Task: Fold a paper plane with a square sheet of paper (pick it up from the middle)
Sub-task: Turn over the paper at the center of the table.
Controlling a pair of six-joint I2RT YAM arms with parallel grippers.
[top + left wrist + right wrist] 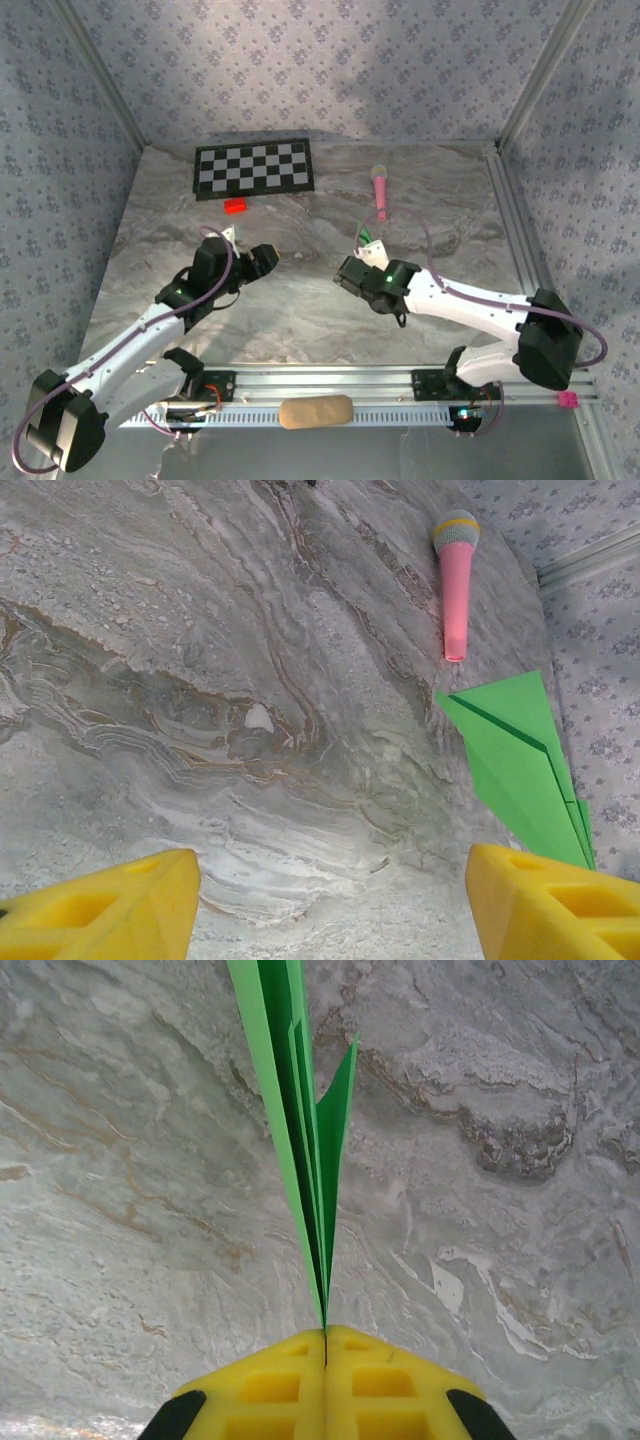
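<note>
The square sheet of paper is folded into a narrow green paper plane [300, 1110]. It sticks out edge-on from my right gripper [325, 1332], whose yellow jaws are shut on its tail end above the marble table. In the left wrist view the paper plane [520, 770] hangs at the right, point up-left. From above, the paper plane [371, 243] is a thin sliver ahead of the right gripper [358, 262]. My left gripper [330, 865] stands open with bare table between its yellow fingers [110, 905]. From above, the left gripper [264, 258] sits left of the plane, apart from it.
A pink microphone-shaped toy [380, 188] [455, 585] lies just beyond the plane. A black-and-white checkerboard [253, 168] and a small red block [236, 206] lie at the back left. A tan oval piece [315, 411] rests on the front rail. Patterned walls enclose the table.
</note>
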